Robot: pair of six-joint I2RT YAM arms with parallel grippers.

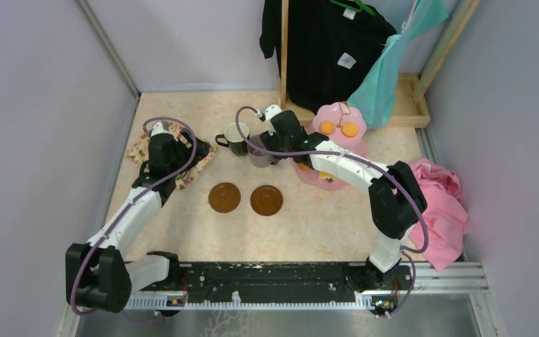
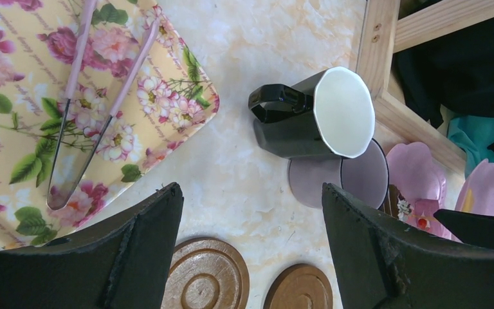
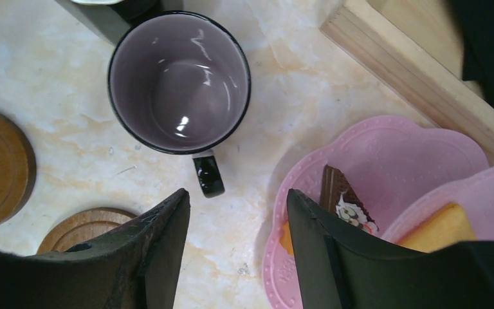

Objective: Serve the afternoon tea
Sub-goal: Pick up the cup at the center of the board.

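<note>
Hovering my right gripper above the smoky translucent mug, I am closing its half-open fingers with nothing between them, and the mug's small black handle is pointing down the wrist frame toward that gap. The mug is standing upright and empty at the upper left of this view, close against the black mug; whether they are touching I cannot tell. My left gripper is hanging open as well, holding nothing, over the bare tabletop between the flower-patterned tray with its tongs and the black mug. Both round brown coasters are lying bare at the centre of the overhead frame, so I am judging neither mug served yet. The pink two-tier stand, carrying a brown snack and a yellow one, is sitting just beside my fingers at the right of the frame. I am expecting trouble from the handle: slim and glossy, it could slip or let the mug swing if I am pinching off-centre. Dropping carelessly, a finger could be striking the rim, shoving the black mug, or jolting the stand's lower plate.
</note>
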